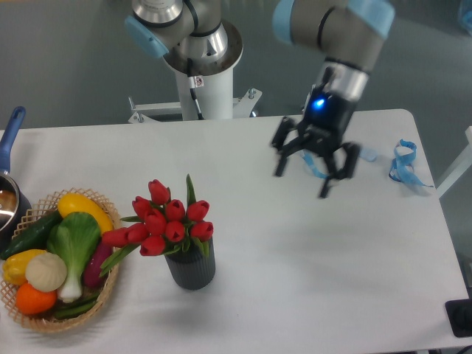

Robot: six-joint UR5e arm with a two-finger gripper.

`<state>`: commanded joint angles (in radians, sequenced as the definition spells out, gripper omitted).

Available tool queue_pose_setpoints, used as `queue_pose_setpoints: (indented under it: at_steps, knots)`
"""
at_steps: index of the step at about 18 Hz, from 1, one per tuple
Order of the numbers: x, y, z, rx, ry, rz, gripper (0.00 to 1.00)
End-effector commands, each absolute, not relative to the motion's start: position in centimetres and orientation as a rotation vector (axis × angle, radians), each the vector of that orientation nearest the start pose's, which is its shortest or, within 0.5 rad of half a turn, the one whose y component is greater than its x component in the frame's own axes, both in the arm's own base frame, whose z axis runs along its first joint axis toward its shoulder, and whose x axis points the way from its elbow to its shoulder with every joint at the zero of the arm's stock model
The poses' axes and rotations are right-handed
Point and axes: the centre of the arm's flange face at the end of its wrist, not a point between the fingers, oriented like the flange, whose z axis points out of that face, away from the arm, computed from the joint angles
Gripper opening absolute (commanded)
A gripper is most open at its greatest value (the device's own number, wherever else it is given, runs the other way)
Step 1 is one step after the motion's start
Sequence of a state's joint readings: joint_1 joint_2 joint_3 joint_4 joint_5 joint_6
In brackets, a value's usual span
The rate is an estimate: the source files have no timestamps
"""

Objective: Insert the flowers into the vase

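The flowers (166, 221), a bunch of red tulips with green leaves, stand with their stems inside the vase (191, 270), a short dark grey ribbed cylinder left of the table's middle. The buds lean left toward the basket. My gripper (304, 177) hangs well to the right and farther back, above the table, fingers spread open and holding nothing. It is clearly apart from the flowers and the vase.
A wicker basket (110, 280) of toy vegetables sits at the left, close to the tulips. A blue-handled pot (9, 184) is at the left edge. Blue ribbon scraps (404, 164) lie near the right back corner. The robot base (199, 66) stands behind the table.
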<state>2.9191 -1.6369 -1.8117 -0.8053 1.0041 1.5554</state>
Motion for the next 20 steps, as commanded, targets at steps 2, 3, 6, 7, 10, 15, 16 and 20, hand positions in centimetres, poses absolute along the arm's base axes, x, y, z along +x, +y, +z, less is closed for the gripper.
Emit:
queue_pose_setpoints:
  at_steps: [2, 3, 6, 7, 10, 15, 16, 20]
  knots:
    - [-48.3, 29.0, 45.6, -2.547, 0.439, 0.586, 1.00]
    - [-48.3, 28.6, 45.7, -2.586, 0.457, 0.593, 1.00]
    - [-47.7, 27.8, 45.4, -2.670, 0.543, 0.556, 1.00]
    - [-47.7, 27.3, 45.2, -2.704, 0.592, 0.553, 1.00]
    - [-47.3, 25.6, 46.1, -2.838, 0.711, 0.499, 1.00]
    - [-48.1, 22.1, 48.5, -2.917, 0.902, 0.417, 1.00]
    - [-48.1, 21.8, 48.8, -2.918, 0.927, 0.423, 1.00]
    - [-48.2, 21.3, 49.4, -2.935, 0.923, 0.398, 1.00]
